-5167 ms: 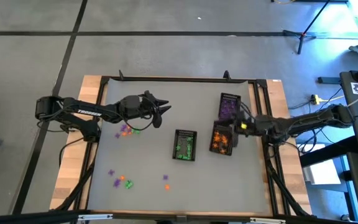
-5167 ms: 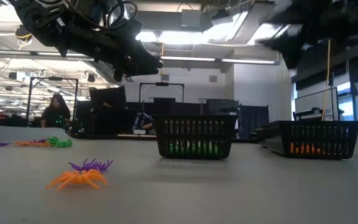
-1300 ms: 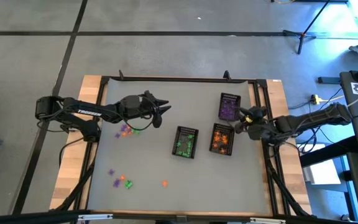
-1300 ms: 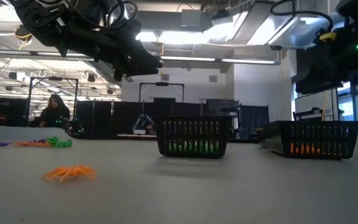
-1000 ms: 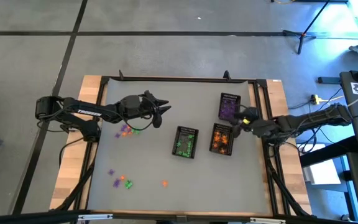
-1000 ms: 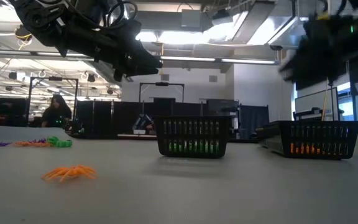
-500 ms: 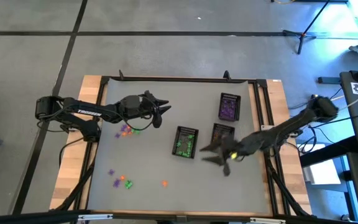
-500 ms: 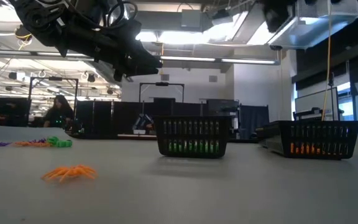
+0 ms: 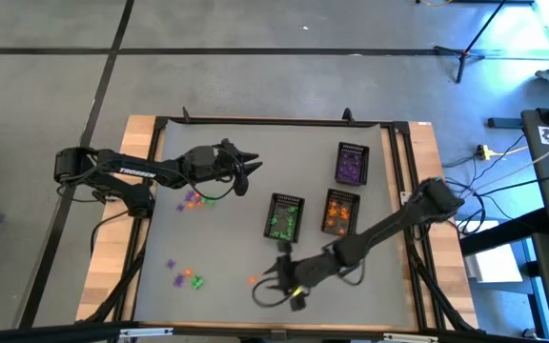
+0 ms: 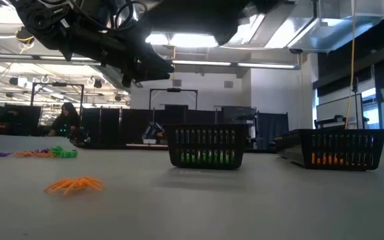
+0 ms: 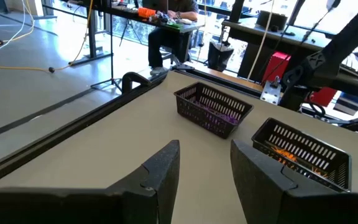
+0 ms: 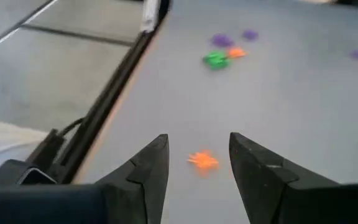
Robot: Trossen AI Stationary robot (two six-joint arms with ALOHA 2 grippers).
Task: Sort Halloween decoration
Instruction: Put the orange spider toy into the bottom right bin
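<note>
A: Item, right gripper (image 9: 273,289)?
B: Fingers spread, holding nothing, above a lone orange trinket (image 12: 202,160) at the table's near edge.

A: Left gripper (image 9: 247,168)?
B: Parted, empty, raised over the far left.

A: Remaining trinkets?
B: One mixed cluster (image 9: 196,199) beneath the left arm, another (image 9: 185,277) near-left.

A: Mesh baskets?
B: Green lot (image 9: 284,217) centre, orange lot (image 9: 340,211) right of it, purple lot (image 9: 351,164) farther back.

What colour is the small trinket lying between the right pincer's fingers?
Orange. The trinket shows best in the right wrist view, between the open right pincer.
</note>
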